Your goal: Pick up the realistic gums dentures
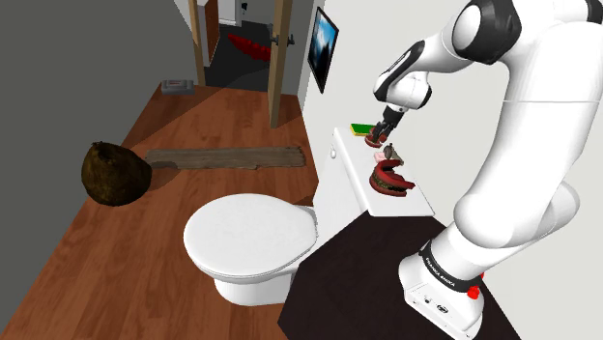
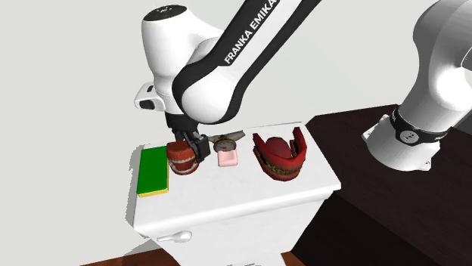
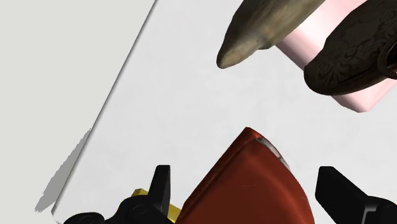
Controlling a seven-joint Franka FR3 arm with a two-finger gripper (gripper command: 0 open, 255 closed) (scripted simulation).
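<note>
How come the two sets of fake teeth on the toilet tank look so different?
The small set is bright red with white teeth; the big set is darker red. The small set looks nearly closed; the big set gapes open. The small set sits at the end effector, beside the green block; the big set sits apart. Both rest on the white tank lid.

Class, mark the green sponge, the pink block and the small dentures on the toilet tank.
green sponge (image 2: 153,171), second exterior view, middle of its top face.
pink block (image 2: 228,158), second exterior view, its front face.
small dentures (image 2: 179,162), second exterior view, its front side.
</note>
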